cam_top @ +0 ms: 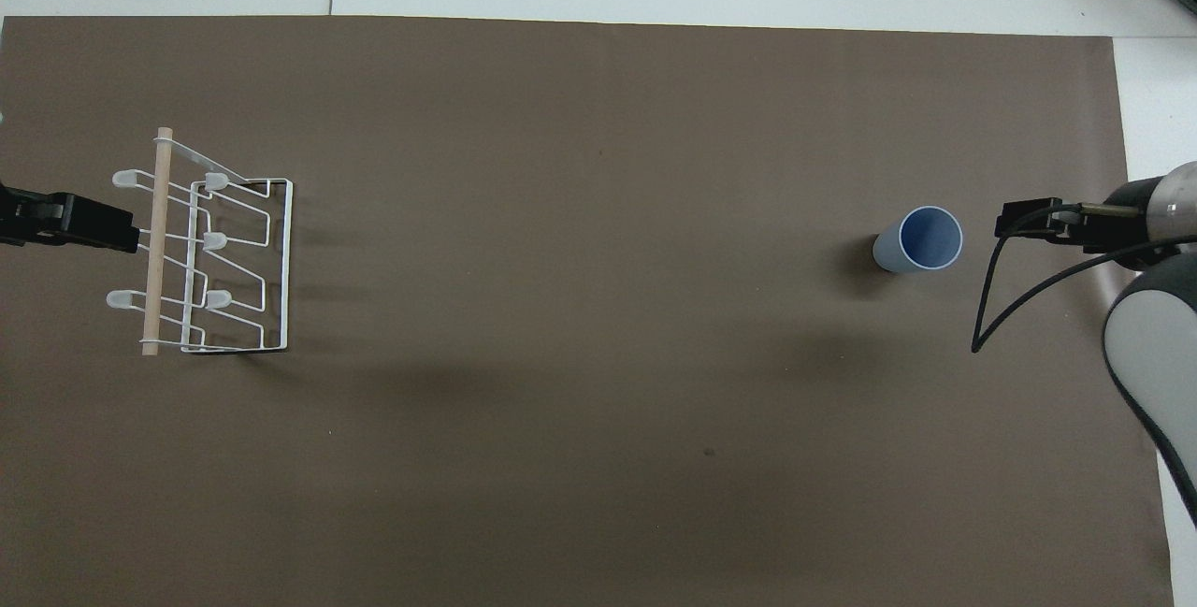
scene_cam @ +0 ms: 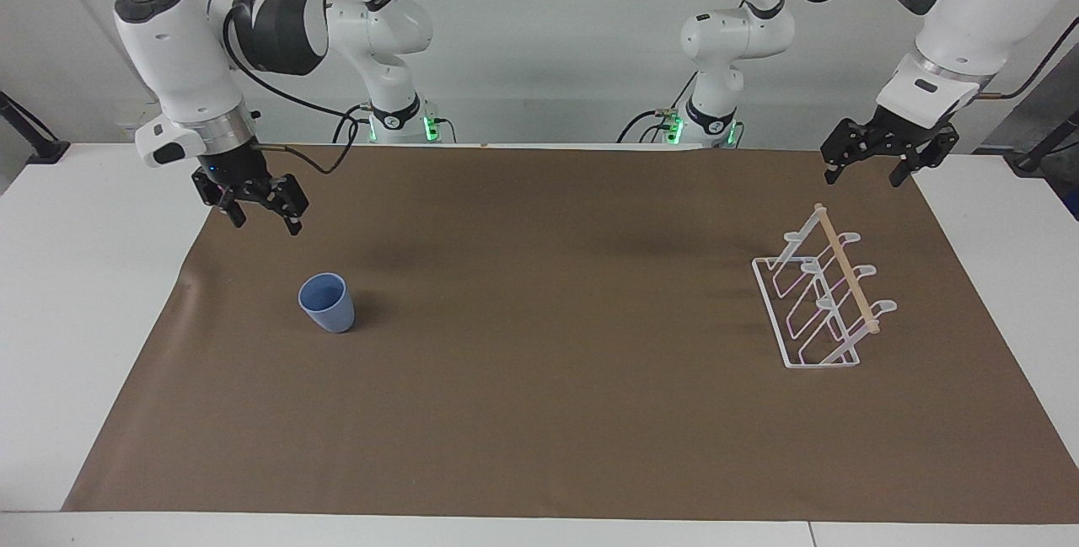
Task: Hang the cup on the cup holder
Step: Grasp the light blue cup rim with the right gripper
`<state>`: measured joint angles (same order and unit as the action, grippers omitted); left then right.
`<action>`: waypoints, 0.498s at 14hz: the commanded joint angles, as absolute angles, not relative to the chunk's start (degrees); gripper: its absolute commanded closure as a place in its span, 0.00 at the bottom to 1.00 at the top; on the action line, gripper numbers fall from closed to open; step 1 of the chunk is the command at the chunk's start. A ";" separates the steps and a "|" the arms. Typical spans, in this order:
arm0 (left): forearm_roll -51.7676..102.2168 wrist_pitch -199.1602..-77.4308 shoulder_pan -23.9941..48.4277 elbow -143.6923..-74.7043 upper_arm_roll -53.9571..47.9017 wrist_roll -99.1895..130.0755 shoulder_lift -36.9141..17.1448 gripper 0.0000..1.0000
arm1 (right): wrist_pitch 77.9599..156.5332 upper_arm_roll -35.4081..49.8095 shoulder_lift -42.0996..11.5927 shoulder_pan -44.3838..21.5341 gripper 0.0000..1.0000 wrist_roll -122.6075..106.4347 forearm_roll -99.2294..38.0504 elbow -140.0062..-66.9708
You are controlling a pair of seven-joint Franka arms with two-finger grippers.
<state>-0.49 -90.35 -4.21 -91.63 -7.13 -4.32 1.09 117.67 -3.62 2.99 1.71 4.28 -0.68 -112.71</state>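
The light blue cup [scene_cam: 327, 302] stands upright on the brown mat toward the right arm's end of the table; it also shows in the overhead view [cam_top: 921, 240]. My right gripper [scene_cam: 265, 222] is open and empty, up in the air over the mat beside the cup, apart from it; in the overhead view [cam_top: 1024, 219] it shows with part of the arm. The white wire cup holder [scene_cam: 822, 298] with its wooden rod stands toward the left arm's end and shows in the overhead view [cam_top: 206, 252] too. My left gripper [scene_cam: 861, 176] [cam_top: 84, 224] waits open and empty over the mat's edge by the holder.
The brown mat [scene_cam: 539, 412] covers most of the white table [scene_cam: 76, 277]. The right arm's black cable [cam_top: 991, 308] hangs over the mat near the cup.
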 commanded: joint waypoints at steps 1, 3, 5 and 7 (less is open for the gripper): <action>0.00 -89.12 -3.52 -93.69 -6.50 -4.22 2.99 0.00 | 122.42 -3.60 3.96 1.84 0.00 -1.73 -1.14 -118.29; 0.00 -89.47 -3.69 -93.69 -6.59 -4.22 2.99 0.00 | 123.75 -3.69 2.03 2.11 0.00 -4.04 -1.14 -119.00; 0.09 -89.91 -3.51 -93.87 -6.59 -3.52 2.99 0.00 | 126.80 -3.69 -0.34 2.20 0.00 -3.96 -1.14 -119.44; 1.05 -89.82 -3.69 -93.43 -6.68 -2.29 2.81 0.00 | 130.59 -3.69 -2.19 2.28 0.00 -3.96 -1.14 -120.23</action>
<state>-0.28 -89.69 -4.20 -91.83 -7.20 -3.61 1.24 127.02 -3.71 -0.61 1.82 -2.47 -0.68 -119.30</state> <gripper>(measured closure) 0.000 0.000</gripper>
